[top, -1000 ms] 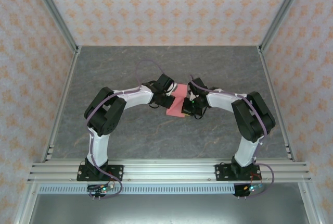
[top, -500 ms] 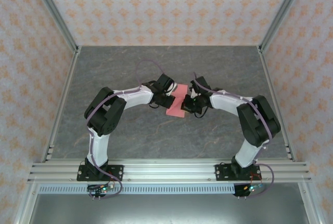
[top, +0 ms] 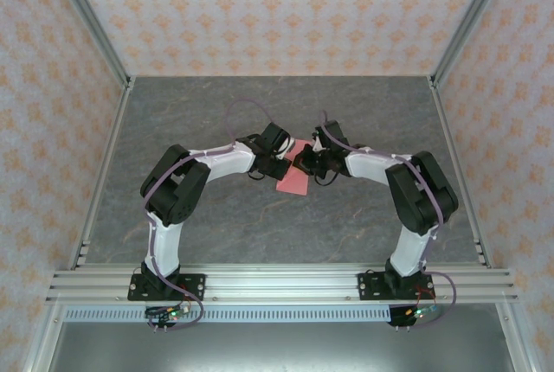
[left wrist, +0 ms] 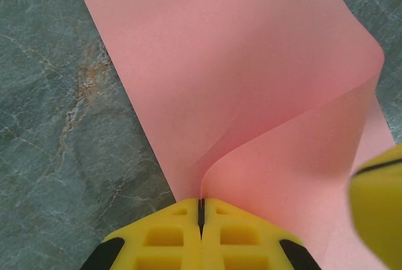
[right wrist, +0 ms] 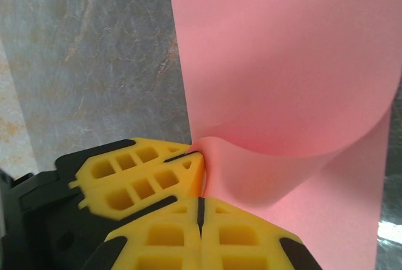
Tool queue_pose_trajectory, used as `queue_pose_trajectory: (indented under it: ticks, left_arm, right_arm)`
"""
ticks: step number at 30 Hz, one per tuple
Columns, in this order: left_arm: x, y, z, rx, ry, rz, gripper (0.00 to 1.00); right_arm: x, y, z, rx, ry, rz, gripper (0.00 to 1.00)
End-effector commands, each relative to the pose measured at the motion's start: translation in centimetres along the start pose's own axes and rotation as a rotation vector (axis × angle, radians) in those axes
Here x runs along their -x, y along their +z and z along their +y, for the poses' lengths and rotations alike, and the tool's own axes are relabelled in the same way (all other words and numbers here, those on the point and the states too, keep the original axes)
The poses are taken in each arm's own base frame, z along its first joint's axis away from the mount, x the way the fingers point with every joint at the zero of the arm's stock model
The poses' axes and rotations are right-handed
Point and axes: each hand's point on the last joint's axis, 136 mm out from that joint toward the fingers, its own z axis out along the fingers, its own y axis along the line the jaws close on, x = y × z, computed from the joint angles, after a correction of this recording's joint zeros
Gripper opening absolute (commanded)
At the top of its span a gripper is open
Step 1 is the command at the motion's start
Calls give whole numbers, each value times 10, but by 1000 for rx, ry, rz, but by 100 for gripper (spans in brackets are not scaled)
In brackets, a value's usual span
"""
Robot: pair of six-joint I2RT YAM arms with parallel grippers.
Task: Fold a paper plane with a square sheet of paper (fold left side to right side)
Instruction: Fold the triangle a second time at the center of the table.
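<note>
Both arms are meeting at the centre of the tabletop [top: 216, 112], wrists turning in toward each other over the square sheet of paper [top: 294, 184].

Left gripper [left wrist: 201, 215]: the 2 yellow fingers are pressing together, pinching the paper edge in the seam between them.

Right gripper [right wrist: 201, 212]: closed over the paper but not holding it, with the sheet bulging up right at the tips. In the right wrist view the left gripper's fingers are sitting just beside the right's, nearly touching. Only the left appears to be gripping the edge.

Sheet: 1 part is lying flat on the tabletop and the rest is arching up and over in a soft rounded loop. No sharp crease is showing; the bend is open and looks springy.

Reading: the left gripper's pinch is probably serving to hold 1 side in place without the thin sheet skewing or sagging. Gripping at the edge is leaving the loop free to roll. The fold looks early, with the plane shape not yet begun. The next move is calling for edge alignment before pressing flat. The risks are a crooked crease or the paper slipping out of the tips.

Markings: the paper is plain salmon-pink with no print. No brand or lettering is readable on the fingers or arms.
</note>
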Motion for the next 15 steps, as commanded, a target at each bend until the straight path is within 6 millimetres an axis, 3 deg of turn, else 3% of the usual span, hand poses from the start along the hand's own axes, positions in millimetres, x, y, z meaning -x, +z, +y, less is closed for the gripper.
queue_pose_trajectory:
  ticks: [1, 15]
  left_arm:
    - [-22, 15, 4, 27, 14, 68, 0]
    - [-22, 15, 2, 35, 32, 74, 0]
  right_arm:
    - [6, 7, 14, 37, -10, -3, 2]
    - [1, 20, -11, -76, -40, 32, 2]
